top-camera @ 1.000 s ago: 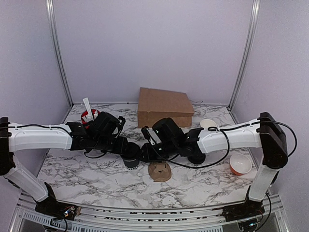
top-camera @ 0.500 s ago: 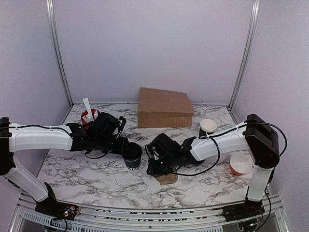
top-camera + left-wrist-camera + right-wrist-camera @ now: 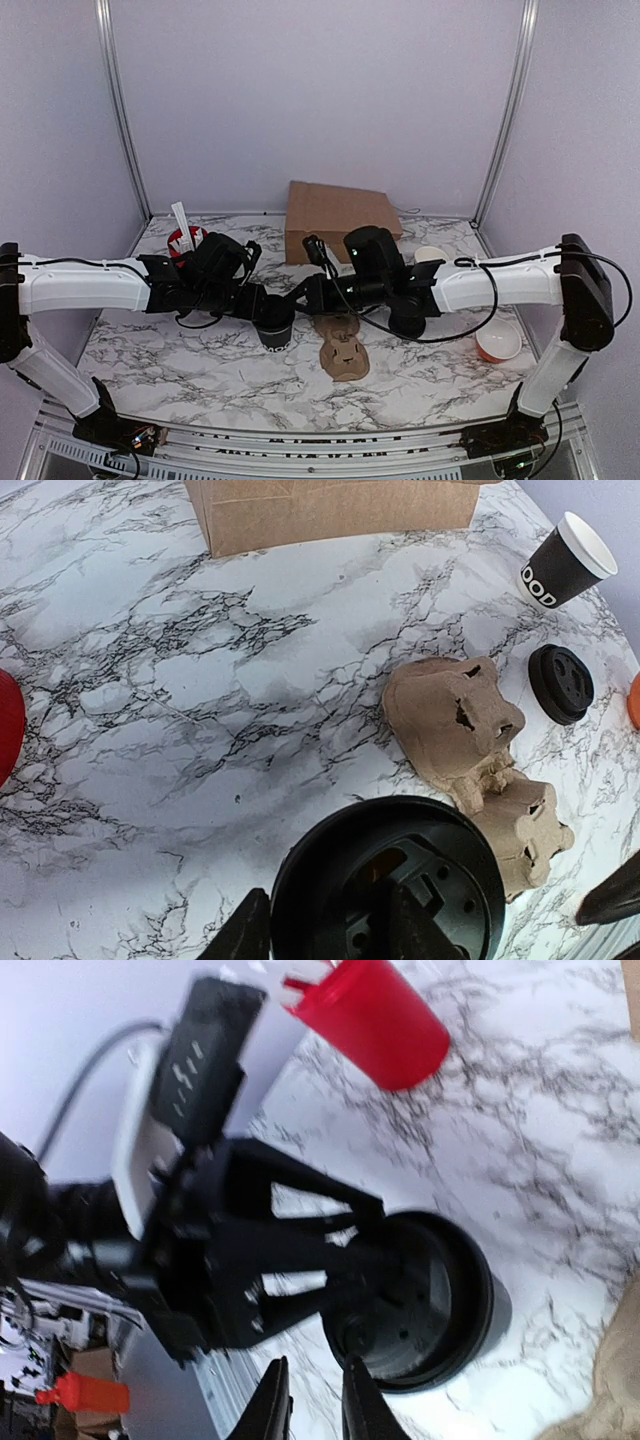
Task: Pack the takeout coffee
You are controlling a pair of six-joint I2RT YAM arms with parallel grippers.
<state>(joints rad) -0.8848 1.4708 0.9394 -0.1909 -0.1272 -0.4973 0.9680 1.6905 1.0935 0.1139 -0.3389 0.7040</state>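
The takeout coffee (image 3: pixel 275 327), a black cup with a black lid, stands on the marble table left of centre. My left gripper (image 3: pixel 262 306) is part open at the lid. In the left wrist view one finger (image 3: pixel 245 932) is outside the lid rim and the other lies over the lid (image 3: pixel 390 880). My right gripper (image 3: pixel 303 292) hovers just right of the cup. In the right wrist view its fingers (image 3: pixel 272 1400) stand a narrow gap apart with nothing between them, above the table beside the cup (image 3: pixel 430 1300).
A brown pulp cup carrier (image 3: pixel 341 347) lies right of the cup. A brown paper bag (image 3: pixel 337 220) stands at the back. A red cup (image 3: pixel 185 240) is at the back left. An open black cup with a white rim (image 3: pixel 432 257), a loose black lid (image 3: pixel 407 325) and an orange bowl (image 3: pixel 497 342) are at the right.
My right gripper dipped to the carrier, then rose and moved back beside the cup. The carrier shifted and now lies lengthways. The left gripper and cup stayed put.
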